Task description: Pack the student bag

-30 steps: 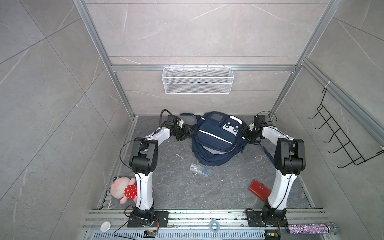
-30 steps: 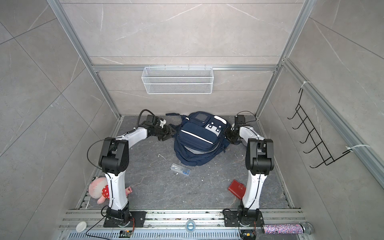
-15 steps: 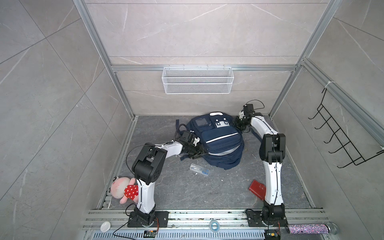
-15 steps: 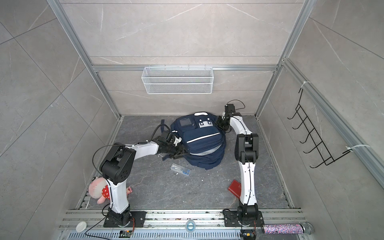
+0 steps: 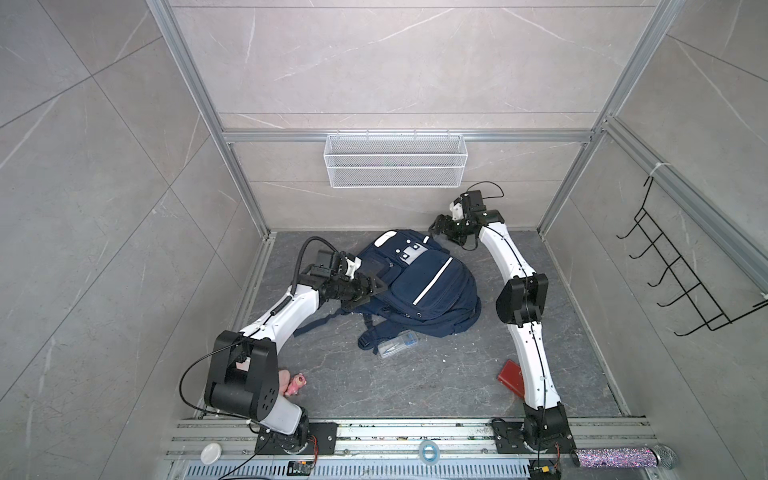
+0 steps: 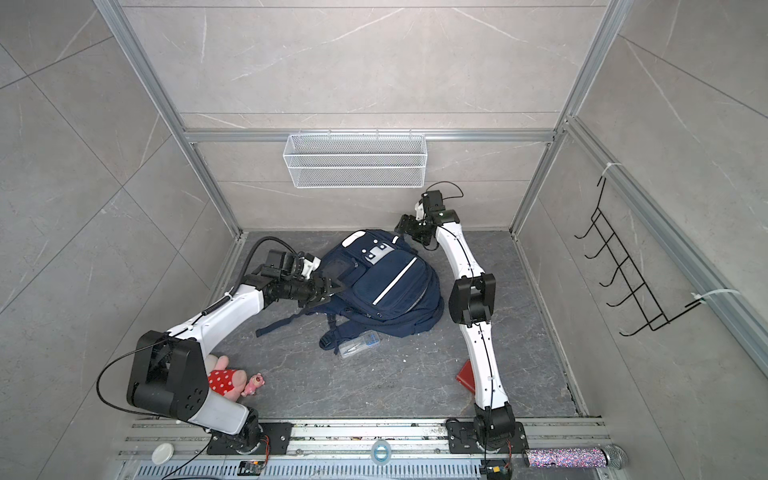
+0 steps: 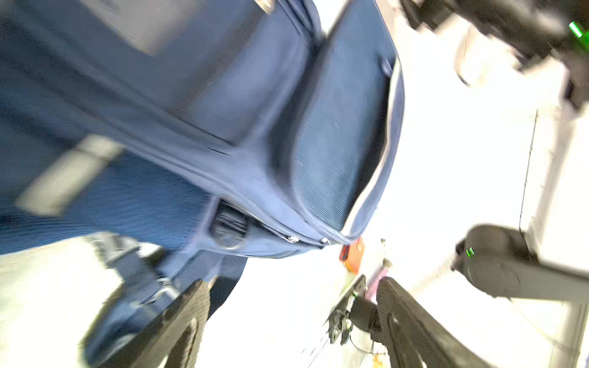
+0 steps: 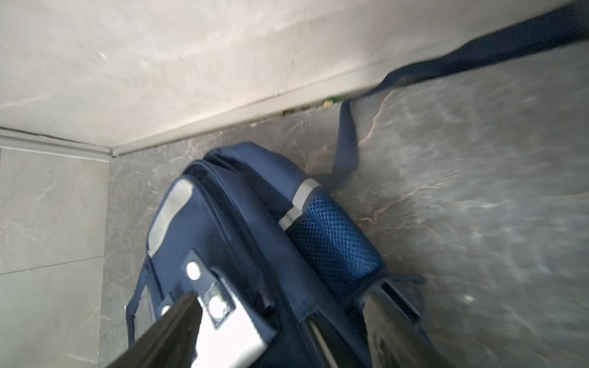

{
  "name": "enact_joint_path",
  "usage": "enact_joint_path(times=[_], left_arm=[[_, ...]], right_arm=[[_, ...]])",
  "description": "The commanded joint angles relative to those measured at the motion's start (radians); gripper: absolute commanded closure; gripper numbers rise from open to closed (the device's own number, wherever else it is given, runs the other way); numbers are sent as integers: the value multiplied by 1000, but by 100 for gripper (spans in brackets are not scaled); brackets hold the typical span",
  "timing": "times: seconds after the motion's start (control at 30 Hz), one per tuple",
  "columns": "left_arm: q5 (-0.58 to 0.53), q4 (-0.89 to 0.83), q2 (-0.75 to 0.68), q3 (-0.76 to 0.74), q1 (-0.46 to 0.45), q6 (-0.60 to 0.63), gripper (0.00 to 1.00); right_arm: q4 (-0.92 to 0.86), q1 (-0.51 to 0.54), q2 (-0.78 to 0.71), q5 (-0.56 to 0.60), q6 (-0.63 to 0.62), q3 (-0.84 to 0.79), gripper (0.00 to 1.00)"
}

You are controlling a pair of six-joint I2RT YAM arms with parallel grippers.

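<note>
White wire basket (image 5: 395, 160) hung on back wall, upper centre of frame. Black hook rack (image 5: 681, 274) on side wall, right edge. Clear plastic case (image 5: 398, 343) flat on grey worktop (image 5: 374, 386), centre; contents too small to tell. Red booklet (image 5: 510, 374) lower right, partly hidden. Pink plush toy (image 6: 224, 380) in red spotted dress, lower left. Along bottom rail, left to right: white cap (image 5: 210, 453), tape ring (image 5: 428, 451), glitter microphone (image 5: 619, 457).
</note>
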Motion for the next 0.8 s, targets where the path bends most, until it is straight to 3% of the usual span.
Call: enact_joint_path(times=[0.0, 0.3, 0.33, 0.4, 0.47, 0.63, 0.77], left_arm=[[-69, -142, 53, 82, 26, 35, 14], [-107, -100, 108, 46, 26, -82, 16], [-95, -79, 124, 47, 24, -94, 15], [-72, -41, 151, 62, 24, -110, 3], [-61, -14, 173, 87, 25, -118, 1], [-25, 15, 239, 106, 24, -123, 1], [-5, 57, 268, 77, 26, -141, 6]], right_arm=[[-86, 7, -181, 80, -56, -117, 16], [8, 114, -768, 78, -31, -925, 17], [7, 125, -822, 65, -5, -1010, 17], [19, 132, -912, 43, 57, -1165, 19], [82, 135, -996, 29, 116, -1315, 19], [174, 135, -938, 52, 114, -1428, 21], [292, 128, -840, 81, 131, -1429, 33]])
